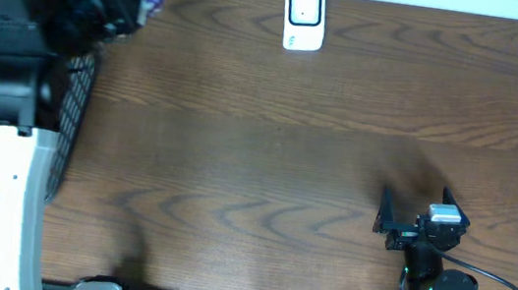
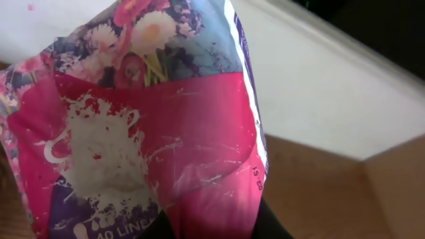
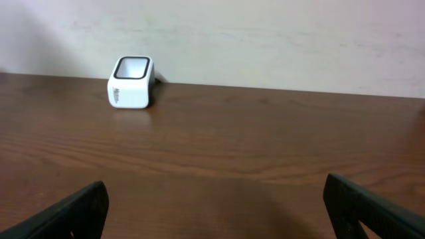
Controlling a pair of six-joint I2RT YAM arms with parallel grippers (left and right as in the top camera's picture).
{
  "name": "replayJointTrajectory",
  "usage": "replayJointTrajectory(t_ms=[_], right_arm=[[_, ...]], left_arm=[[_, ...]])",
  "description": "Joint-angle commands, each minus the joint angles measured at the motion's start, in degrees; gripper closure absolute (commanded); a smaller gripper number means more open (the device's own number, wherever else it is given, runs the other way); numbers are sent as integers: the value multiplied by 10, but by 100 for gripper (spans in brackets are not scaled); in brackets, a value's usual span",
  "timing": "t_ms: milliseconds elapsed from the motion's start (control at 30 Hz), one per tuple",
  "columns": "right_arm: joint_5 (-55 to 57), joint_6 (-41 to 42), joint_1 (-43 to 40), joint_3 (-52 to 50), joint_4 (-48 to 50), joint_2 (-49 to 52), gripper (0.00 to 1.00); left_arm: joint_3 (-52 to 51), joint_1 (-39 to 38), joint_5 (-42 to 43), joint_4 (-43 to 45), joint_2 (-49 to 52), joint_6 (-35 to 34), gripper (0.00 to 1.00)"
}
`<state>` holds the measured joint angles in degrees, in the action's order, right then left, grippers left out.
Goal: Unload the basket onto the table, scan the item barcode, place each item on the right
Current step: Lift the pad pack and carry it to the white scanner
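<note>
pink floral packet (image 2: 153, 133): pinched in the narrow-set fingers of the left gripper (image 1: 108, 3), at the far left corner of the table (image 1: 266, 166), just right of a black mesh basket (image 1: 75, 113) (its printed face fills the left wrist view). white scanner (image 1: 303, 17): far edge, centre. right gripper (image 1: 406, 223): fingers spread wide, holding nothing, near edge, right side. bare wood lies open between scanner and both arms.

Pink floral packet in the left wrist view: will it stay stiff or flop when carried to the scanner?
Probably floppy: the pink floral packet shows creases and wrinkled film, so it may sag or fold. Its glossy surface looks somewhat slippery. Being thin film, it seems light for its size, though the contents are hidden.
</note>
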<state>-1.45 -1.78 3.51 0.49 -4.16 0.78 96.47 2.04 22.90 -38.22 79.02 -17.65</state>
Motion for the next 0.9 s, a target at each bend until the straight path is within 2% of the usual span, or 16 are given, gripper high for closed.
replayJointTrajectory(t_ms=[0, 167, 533, 867], right_arm=[[3, -4, 2, -1, -1, -1, 1], [3, -4, 2, -1, -1, -1, 1], [3, -4, 2, -1, -2, -1, 1], [3, -4, 2, -1, -1, -1, 1]], left_arm=[[9, -55, -78, -15, -4, 57, 92], [5, -133, -89, -71, 5, 90, 93], [-19, -257, -89, -132, 105, 87, 92], [-19, -326, -89, -106, 238, 5, 92]])
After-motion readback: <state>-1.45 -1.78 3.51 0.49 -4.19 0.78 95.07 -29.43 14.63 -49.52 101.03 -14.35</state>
